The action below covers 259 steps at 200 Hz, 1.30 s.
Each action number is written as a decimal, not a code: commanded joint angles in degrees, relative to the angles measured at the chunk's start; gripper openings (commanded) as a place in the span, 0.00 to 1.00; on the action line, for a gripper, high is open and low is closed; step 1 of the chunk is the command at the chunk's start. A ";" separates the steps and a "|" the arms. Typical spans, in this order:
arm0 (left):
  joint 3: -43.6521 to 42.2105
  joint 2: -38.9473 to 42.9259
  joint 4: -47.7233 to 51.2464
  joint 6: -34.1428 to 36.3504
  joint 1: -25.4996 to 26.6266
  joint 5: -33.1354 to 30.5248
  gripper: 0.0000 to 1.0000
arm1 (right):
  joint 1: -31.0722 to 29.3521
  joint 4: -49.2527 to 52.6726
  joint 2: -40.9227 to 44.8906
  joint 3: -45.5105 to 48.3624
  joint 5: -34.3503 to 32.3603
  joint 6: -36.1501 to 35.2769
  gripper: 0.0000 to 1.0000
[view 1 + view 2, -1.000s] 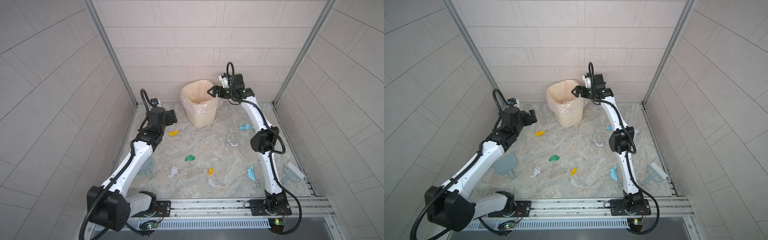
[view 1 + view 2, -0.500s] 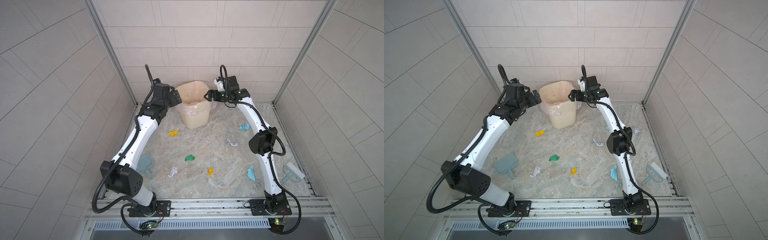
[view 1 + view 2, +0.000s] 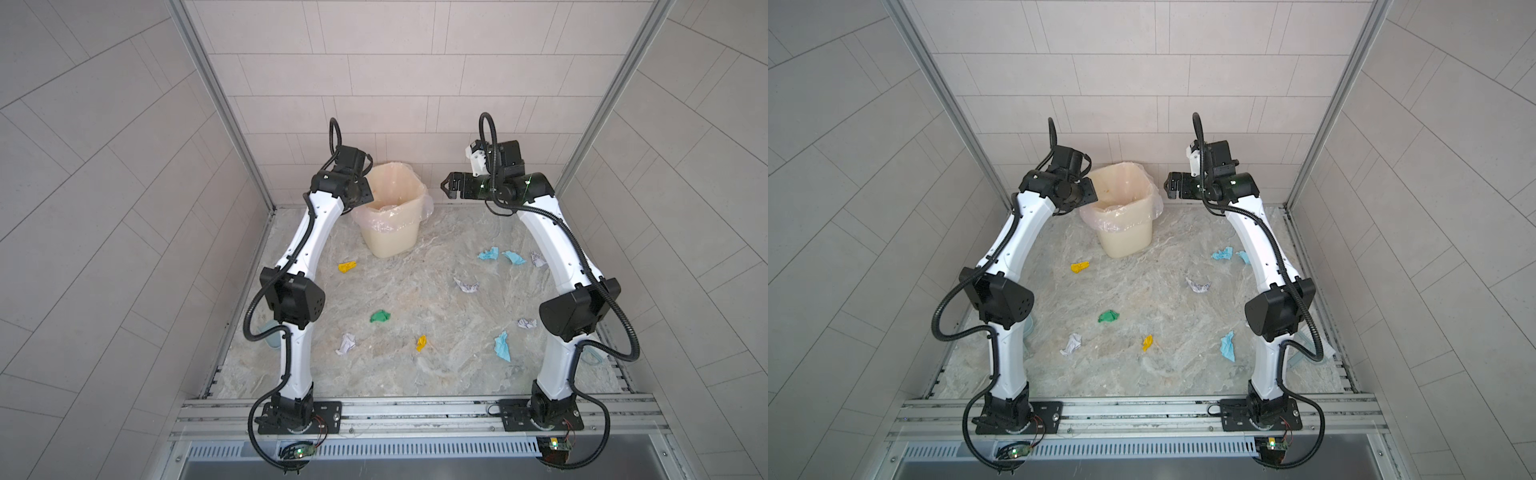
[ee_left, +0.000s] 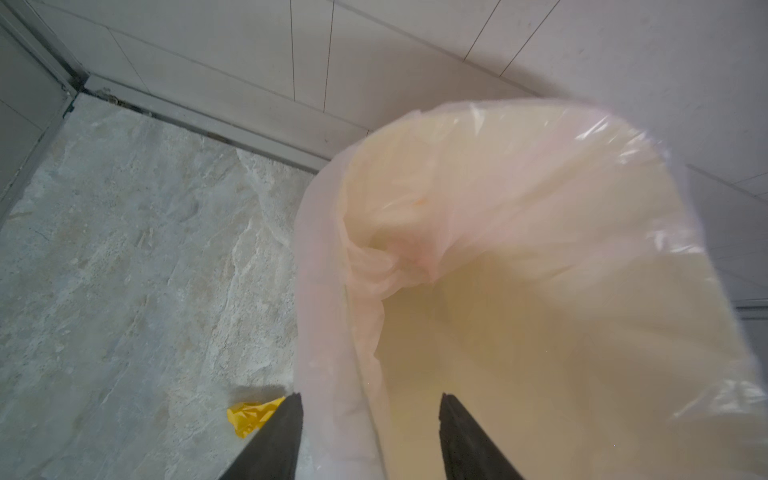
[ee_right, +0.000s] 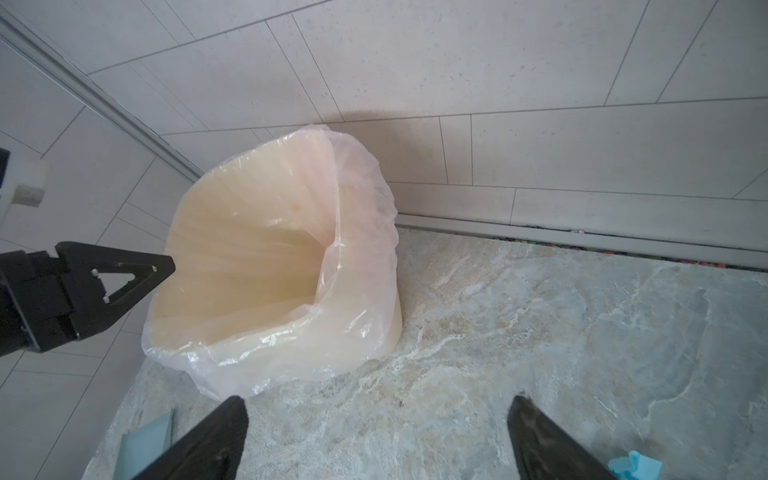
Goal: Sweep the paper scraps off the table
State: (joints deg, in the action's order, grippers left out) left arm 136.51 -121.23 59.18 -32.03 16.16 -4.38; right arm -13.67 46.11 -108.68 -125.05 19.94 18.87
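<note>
Straddling the bin (image 3: 392, 232) rim, the left gripper (image 4: 370, 401) stands half-parted, one finger inside, one outside.
Just right of the bin the right gripper (image 5: 376, 405) hovers spread wide, both held high at the far end; paper scraps (image 3: 380, 316) lie scattered across the table (image 3: 415, 374) nearer in.

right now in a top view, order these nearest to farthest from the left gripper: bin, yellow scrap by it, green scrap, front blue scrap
1. bin, right at the left gripper
2. yellow scrap, just before the bin
3. green scrap, centre
4. blue scrap, front right
</note>
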 commanded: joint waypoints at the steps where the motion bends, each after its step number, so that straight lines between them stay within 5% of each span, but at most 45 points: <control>1: 2.40 0.23 5.42 -1.36 0.27 -2.10 0.55 | 0.22 -1.25 3.50 5.77 -1.81 -0.86 0.99; 84: 6.18 -4.04 5.25 -2.24 0.34 -0.54 0.35 | 0.82 -5.87 11.01 20.03 -1.29 0.70 0.99; 259: 8.43 -6.82 4.32 -3.08 0.19 0.03 0.11 | 0.93 -5.93 10.53 20.62 -1.84 -0.06 0.99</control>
State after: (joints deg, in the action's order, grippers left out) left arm 143.35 -126.91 62.70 -34.15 16.21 -3.88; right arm -13.04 40.49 -99.63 -104.27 18.79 19.07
